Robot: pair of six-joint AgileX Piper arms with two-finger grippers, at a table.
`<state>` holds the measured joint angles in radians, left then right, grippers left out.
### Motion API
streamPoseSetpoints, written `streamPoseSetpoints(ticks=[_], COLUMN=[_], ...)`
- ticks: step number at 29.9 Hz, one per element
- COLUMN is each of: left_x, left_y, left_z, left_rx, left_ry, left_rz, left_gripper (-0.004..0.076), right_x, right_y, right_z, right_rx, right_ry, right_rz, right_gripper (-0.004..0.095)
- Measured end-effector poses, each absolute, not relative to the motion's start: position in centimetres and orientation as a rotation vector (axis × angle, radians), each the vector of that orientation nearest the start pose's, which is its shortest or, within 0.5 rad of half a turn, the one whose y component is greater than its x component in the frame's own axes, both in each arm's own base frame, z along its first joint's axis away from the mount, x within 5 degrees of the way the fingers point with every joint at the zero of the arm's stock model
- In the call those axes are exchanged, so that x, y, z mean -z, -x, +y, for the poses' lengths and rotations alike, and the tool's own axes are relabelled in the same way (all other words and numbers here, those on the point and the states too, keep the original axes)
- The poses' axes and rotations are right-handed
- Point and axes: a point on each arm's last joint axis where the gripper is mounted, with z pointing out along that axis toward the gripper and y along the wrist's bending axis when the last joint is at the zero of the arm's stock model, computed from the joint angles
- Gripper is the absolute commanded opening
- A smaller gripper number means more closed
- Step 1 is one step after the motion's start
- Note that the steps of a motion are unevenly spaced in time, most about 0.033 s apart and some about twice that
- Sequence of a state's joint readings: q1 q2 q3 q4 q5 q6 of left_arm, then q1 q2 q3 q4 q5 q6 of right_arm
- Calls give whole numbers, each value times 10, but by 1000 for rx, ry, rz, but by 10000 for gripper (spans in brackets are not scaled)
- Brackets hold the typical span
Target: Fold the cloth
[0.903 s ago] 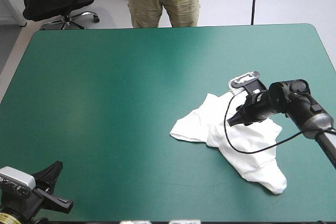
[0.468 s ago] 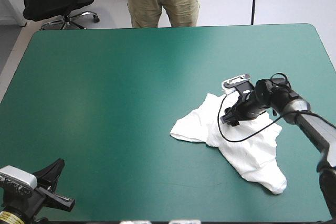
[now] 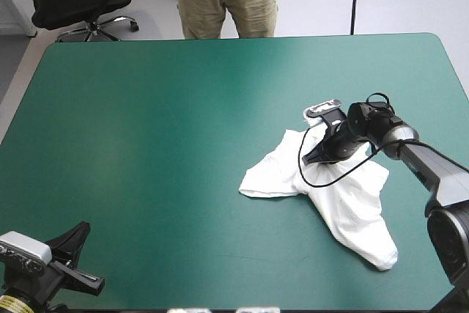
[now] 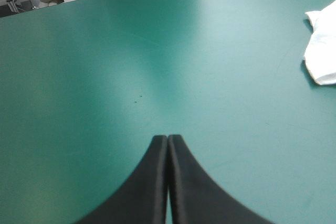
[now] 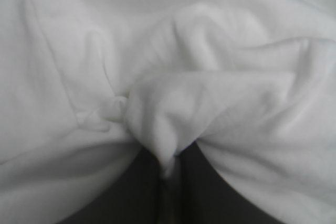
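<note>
Crumpled white short-sleeved T-shirt (image 3: 352, 203) was pinched by one small fold in right gripper (image 5: 168, 179). Left gripper (image 4: 168, 139) closed on nothing. Bite looked shallow; fabric might slip out on lifting.

Left claw (image 4: 168, 139) and right claw (image 3: 314, 156), both broad black curved fins; right arm (image 3: 434, 171) black, then grey.
</note>
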<state>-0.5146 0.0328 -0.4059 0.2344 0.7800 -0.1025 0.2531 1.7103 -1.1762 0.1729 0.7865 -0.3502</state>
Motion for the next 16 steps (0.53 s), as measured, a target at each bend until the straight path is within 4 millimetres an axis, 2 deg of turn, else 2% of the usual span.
streamPoseSetpoints(ticks=[3, 7, 16], left_x=[-275, -276, -277], left_y=[-24, -25, -25], left_z=[3, 3, 3], left_rx=[156, 161, 162], left_ry=[-427, -426, -426], left_rz=[1824, 1808, 1803], left_gripper=[-17, -17, -17], right_x=[-226, -232, -232], right_y=[-330, -328, -323], right_z=[112, 152, 273], right_rx=[-275, -392, -512], right_ry=[760, 884, 1199], right_rz=[2658, 2579, 2420], right_gripper=[-13, -13, -13])
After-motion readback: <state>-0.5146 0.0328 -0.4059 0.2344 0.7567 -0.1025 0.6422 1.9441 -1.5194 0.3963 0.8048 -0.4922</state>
